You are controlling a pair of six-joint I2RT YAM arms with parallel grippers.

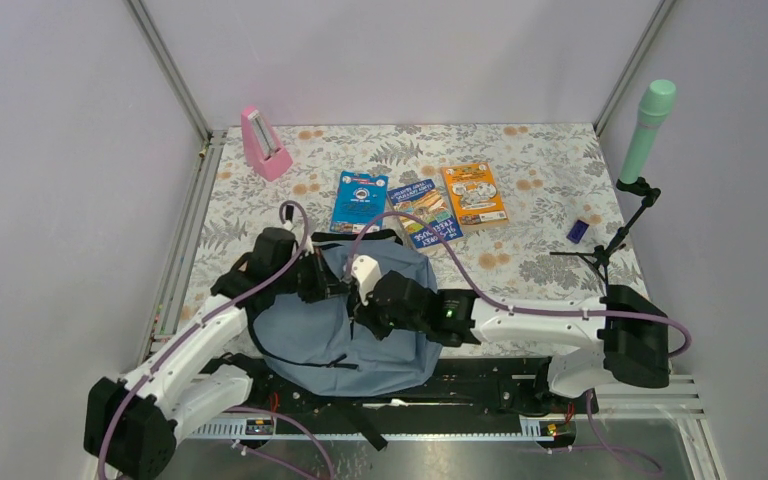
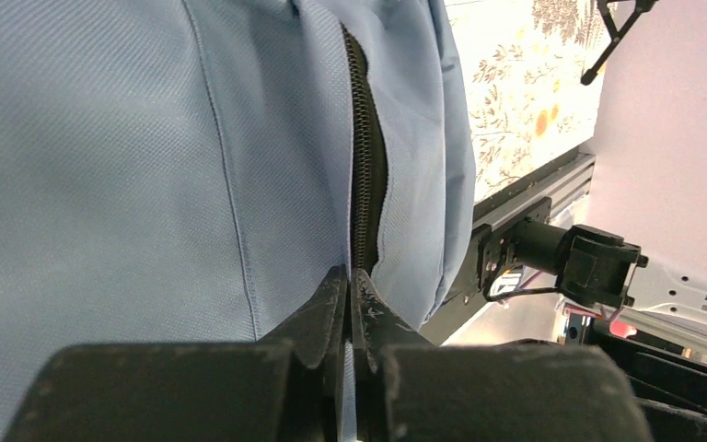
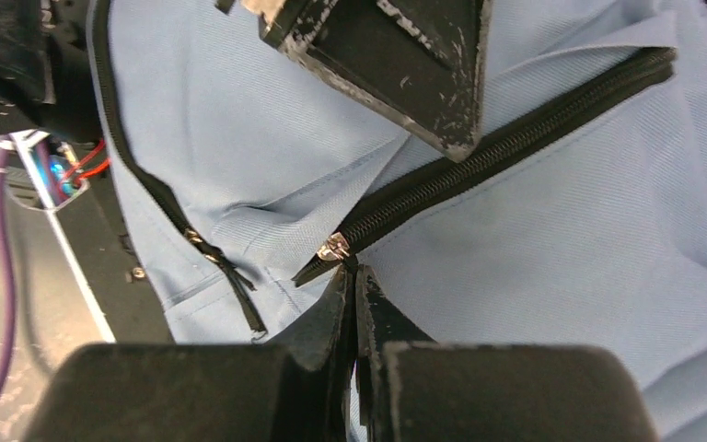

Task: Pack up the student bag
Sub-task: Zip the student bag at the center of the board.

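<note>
The student bag [image 1: 305,335], grey-blue with black zippers, lies at the table's near edge between both arms. My left gripper [image 1: 338,283] is shut on a fold of the bag's fabric [image 2: 129,166] right beside the black zipper [image 2: 365,166]; its tips [image 2: 350,273] are pinched together. My right gripper [image 1: 365,303] is shut on the zipper pull just below the silver slider [image 3: 334,246]; its tips [image 3: 351,273] are closed. The zipper track [image 3: 515,138] runs up and to the right from the slider. The left gripper's fingers [image 3: 396,64] show at the top of the right wrist view.
Three books lie beyond the bag: a blue one [image 1: 360,202], a dark multicoloured one [image 1: 425,212] and an orange one [image 1: 474,195]. A pink metronome [image 1: 263,143] stands at back left. A green cylinder on a black stand [image 1: 647,130] and a small purple block [image 1: 577,231] are at the right.
</note>
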